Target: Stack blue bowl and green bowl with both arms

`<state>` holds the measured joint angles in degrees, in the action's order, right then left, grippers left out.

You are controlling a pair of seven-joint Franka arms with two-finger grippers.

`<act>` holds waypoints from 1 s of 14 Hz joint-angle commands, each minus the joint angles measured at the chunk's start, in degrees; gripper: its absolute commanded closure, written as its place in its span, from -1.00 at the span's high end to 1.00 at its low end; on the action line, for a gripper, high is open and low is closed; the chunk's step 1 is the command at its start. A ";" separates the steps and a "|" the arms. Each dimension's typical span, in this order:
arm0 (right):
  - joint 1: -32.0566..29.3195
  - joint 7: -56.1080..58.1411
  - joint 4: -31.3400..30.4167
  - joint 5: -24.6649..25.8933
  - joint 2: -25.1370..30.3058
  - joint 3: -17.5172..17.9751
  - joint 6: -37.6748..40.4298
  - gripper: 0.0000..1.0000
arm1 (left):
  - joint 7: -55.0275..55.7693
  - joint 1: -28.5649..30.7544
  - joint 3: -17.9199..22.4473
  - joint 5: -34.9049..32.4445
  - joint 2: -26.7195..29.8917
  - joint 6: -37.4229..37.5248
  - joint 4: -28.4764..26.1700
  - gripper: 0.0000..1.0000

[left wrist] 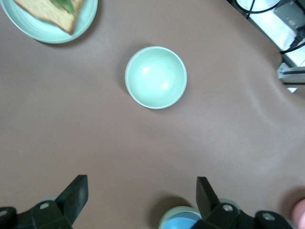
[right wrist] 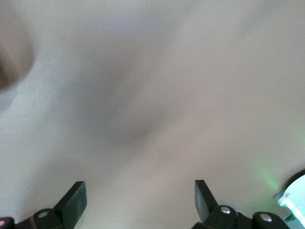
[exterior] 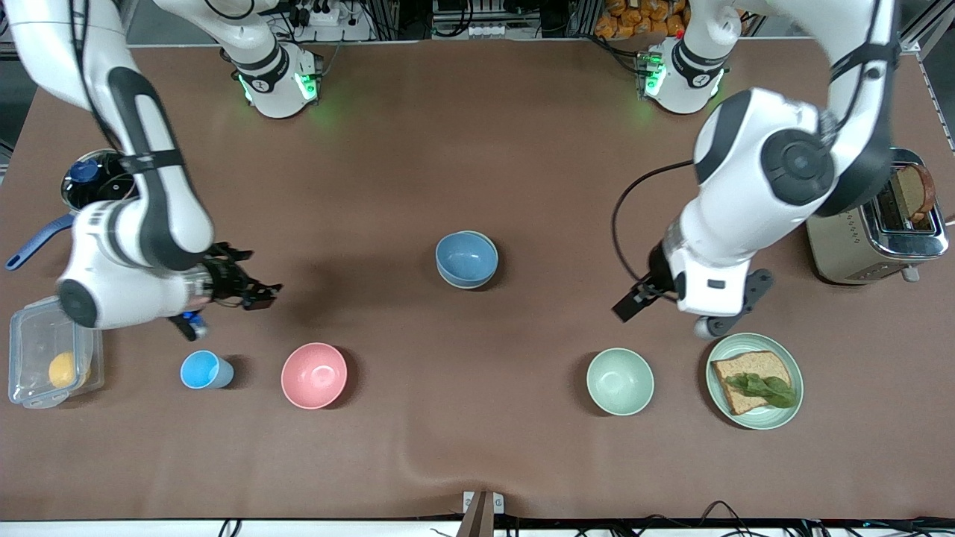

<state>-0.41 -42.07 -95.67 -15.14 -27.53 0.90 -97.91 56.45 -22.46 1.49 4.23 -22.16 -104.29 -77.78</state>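
arms: glossy white shells, black joints | black cables | bases: green lights | claws: black

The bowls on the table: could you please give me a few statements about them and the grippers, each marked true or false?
1. The blue bowl sits inside the green bowl at mid-table. True.
2. The left gripper grips a bowl. False: it is open and empty, over bare table.
3. The pink bowl stands beside the cup. True.
4. The bread lies in the mint bowl. False: it lies on the plate beside that bowl.
5. The right gripper is shut. False: it is open.
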 commanded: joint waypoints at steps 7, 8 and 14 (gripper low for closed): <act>-5.29 22.44 4.52 9.16 5.73 0.94 1.93 1.00 | -18.37 4.62 -0.26 -3.88 8.88 14.10 -0.70 1.00; -6.00 24.91 5.84 9.25 6.08 0.86 2.28 1.00 | -20.74 4.97 -0.43 -3.87 9.93 16.82 -0.79 1.00; -5.66 27.75 5.67 10.12 13.02 1.47 -8.16 1.00 | -28.57 6.73 -0.61 -3.87 17.04 20.01 -5.60 1.00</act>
<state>-6.55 -14.93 -88.95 -6.74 -17.40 1.49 -103.83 31.87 -16.74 1.51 1.68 -10.12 -84.40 -78.52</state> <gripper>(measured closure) 0.000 0.000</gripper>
